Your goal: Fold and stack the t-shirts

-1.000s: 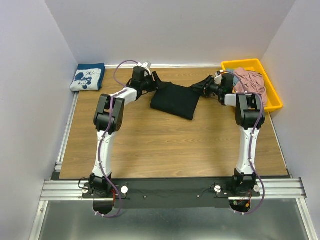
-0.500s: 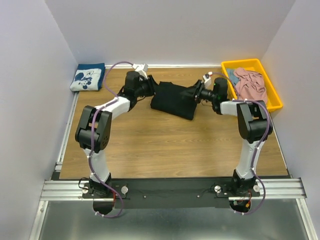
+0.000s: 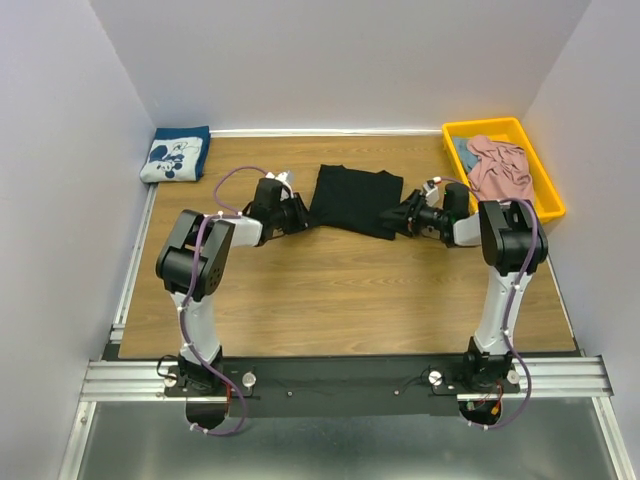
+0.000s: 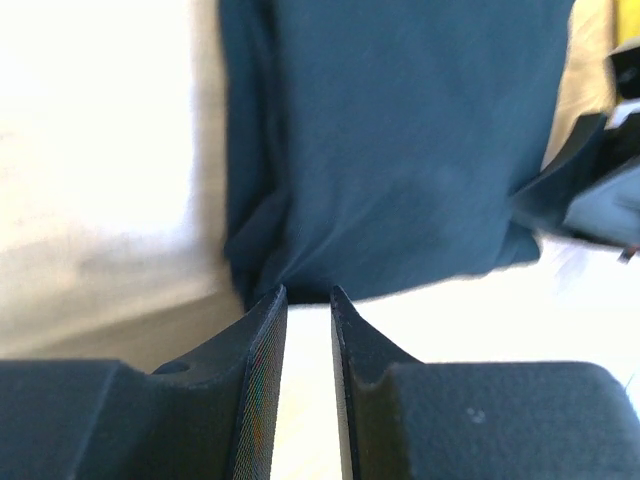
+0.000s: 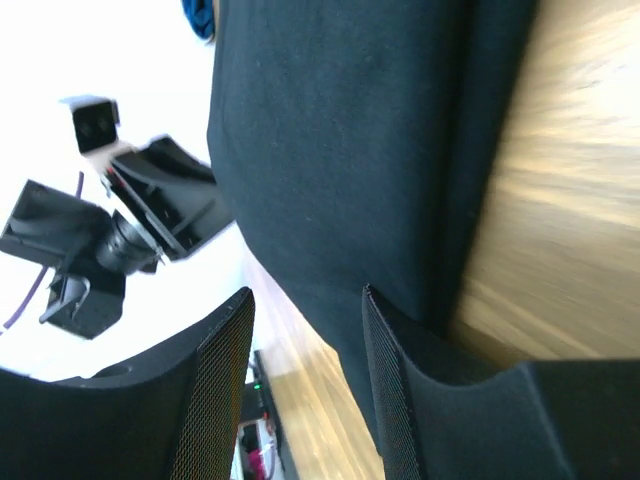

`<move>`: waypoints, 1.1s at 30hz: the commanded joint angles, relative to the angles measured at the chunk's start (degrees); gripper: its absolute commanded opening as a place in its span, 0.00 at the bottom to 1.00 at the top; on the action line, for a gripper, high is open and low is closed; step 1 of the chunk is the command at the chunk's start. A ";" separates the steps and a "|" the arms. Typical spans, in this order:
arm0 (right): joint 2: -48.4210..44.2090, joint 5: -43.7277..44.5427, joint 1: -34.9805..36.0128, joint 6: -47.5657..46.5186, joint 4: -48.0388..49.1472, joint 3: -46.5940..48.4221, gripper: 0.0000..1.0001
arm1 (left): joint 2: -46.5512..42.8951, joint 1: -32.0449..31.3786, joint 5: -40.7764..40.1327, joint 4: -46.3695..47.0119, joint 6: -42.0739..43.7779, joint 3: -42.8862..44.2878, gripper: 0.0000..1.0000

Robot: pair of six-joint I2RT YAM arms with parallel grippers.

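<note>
As forearms lie low — left gripper [image 3: 300, 212] beside black t-shirt [image 3: 352, 198] | right gripper [image 3: 398, 216] opposite

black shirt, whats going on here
Both arms are at the folded black t-shirt: the left end effector, narrowly open, at its left corner, the right end effector, open, at its right edge. Neither clearly grips it. A navy mouse-print t-shirt lies folded far left; a pink t-shirt sits in the yellow bin.

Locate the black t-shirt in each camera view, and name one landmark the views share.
Top external: black t-shirt lies far-centre on the wooden table.
Left wrist: black t-shirt fills the upper centre.
Right wrist: black t-shirt covers the upper centre, running downward.
Shared landmark: the wooden table, showing beside the shirt in every view.
</note>
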 commanded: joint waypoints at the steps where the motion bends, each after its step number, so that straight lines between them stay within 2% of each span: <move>1: -2.50 2.50 -1.21 -9.22 -12.65 3.61 0.55 | -6.25 -0.57 -0.13 0.67 -1.66 -4.73 0.32; 3: -5.47 2.32 -0.77 -10.04 -16.11 5.65 0.55 | -9.16 -0.75 -0.83 0.85 -1.75 -6.41 0.35; 6: -8.64 1.18 0.99 -6.46 -15.95 9.07 0.56 | -15.38 -0.84 -3.37 0.77 -1.06 -9.58 0.43; 9: -9.62 1.09 4.23 -2.76 -14.02 11.98 0.62 | -21.27 -0.84 -6.54 -1.77 1.40 -11.43 0.49; 12: -7.96 1.00 8.72 6.19 -8.67 16.11 0.64 | -26.39 -0.75 -13.46 -6.69 5.43 -11.52 0.58; 15: -5.15 4.50 13.02 8.41 -5.58 20.24 0.65 | -31.75 -0.84 -18.05 -10.48 8.70 -11.69 0.62; 17: -1.91 9.25 15.48 9.90 -5.14 21.30 0.67 | -35.60 -0.75 -22.10 -13.37 11.86 -11.78 0.71; 18: -0.32 10.66 16.10 11.74 -2.88 21.22 0.67 | -36.76 -0.75 -26.72 -14.08 12.91 -11.87 0.75; 21: 6.01 14.00 17.52 16.04 3.10 20.25 0.67 | -41.50 -0.75 -33.32 -16.02 15.99 -13.27 0.76; 27: 14.44 18.76 17.60 16.41 4.44 18.05 0.67 | -45.38 -0.75 -41.87 -14.36 18.55 -19.42 0.76; 33: 12.71 17.18 17.43 16.24 4.18 17.70 0.67 | -43.72 -0.75 -41.79 -13.21 18.37 -18.90 0.76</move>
